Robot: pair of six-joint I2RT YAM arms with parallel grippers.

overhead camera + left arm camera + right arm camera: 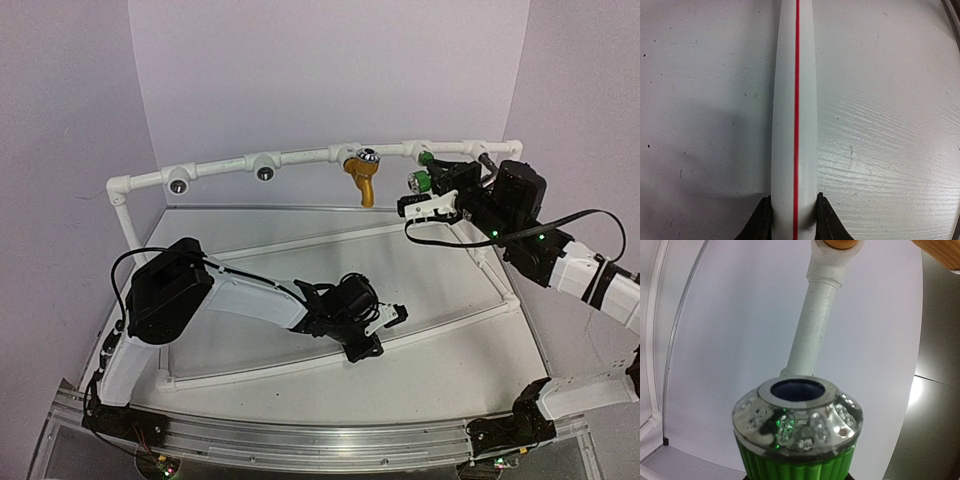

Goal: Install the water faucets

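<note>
The green ribbed plastic faucet with a silver cap [418, 181] is up off the white table [250, 250], near the far right corner. It sits right against the white pipe frame [300, 155] that runs along the far edge. The right tool [412, 196] grips it there, with the tool's white camera mount showing just beneath the faucet from above. In the right wrist view the faucet's silver ring and dark round opening fill the lower middle and hide the fingers. A white stretch of frame pipe rises behind the faucet to a fitting. Whether the faucet is seated in a socket cannot be told. The mustard-yellow plastic faucet with a curved spout [362, 178] hangs from the frame at about the middle of the far edge, its silver cap on top and its spout pointing down. It is beside the green one but apart from it. The left tool [392, 316] is low over the middle of the table, nearer the near edge. It is closed on a thin white rail with a red stripe [805, 100] lying on the table. In the left wrist view both dark fingers [761, 220] press against the rail's sides.
</note>
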